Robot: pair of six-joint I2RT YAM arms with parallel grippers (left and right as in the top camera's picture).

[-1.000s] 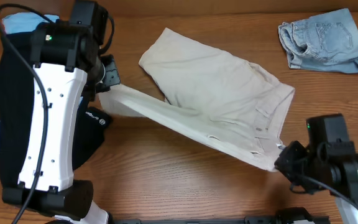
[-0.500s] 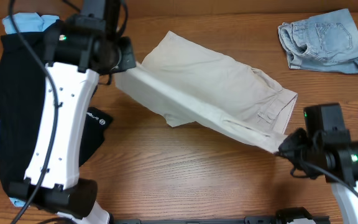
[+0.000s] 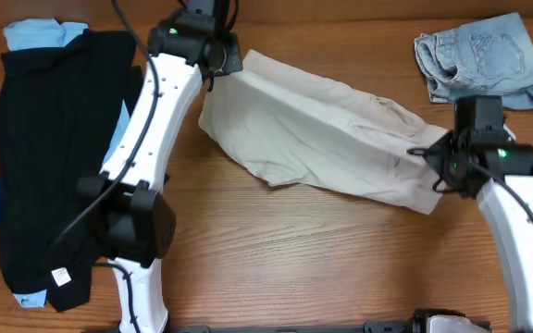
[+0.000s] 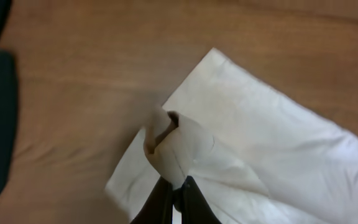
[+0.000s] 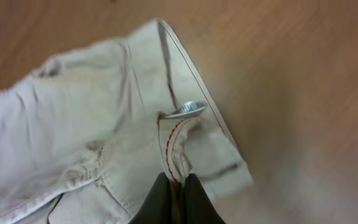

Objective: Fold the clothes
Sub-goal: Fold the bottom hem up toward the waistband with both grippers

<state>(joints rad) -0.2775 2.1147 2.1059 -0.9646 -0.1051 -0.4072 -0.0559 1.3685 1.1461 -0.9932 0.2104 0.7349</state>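
The beige shorts [image 3: 317, 139] lie folded over across the middle of the table. My left gripper [image 3: 225, 67] is shut on a leg hem of the shorts [image 4: 166, 149] at their far left corner, and its fingertips [image 4: 178, 186] pinch a bunch of cloth. My right gripper [image 3: 433, 153] is shut on the waistband [image 5: 176, 143] at the right end, next to a metal button [image 5: 188, 109], and its fingertips [image 5: 178, 180] clamp the red-stitched edge. A black garment [image 3: 49, 157] with light-blue pieces [image 3: 35, 33] under it lies at the left.
Folded light-blue denim shorts [image 3: 479, 60] lie at the far right corner. The left arm's white link [image 3: 151, 129] stretches from the near edge to the far edge beside the black garment. The right arm [image 3: 516, 222] stands at the near right.
Both grippers carried the shorts' near edge away from me over the rest of the garment. The left gripper went to the far edge, and the right gripper moved away from me and right.
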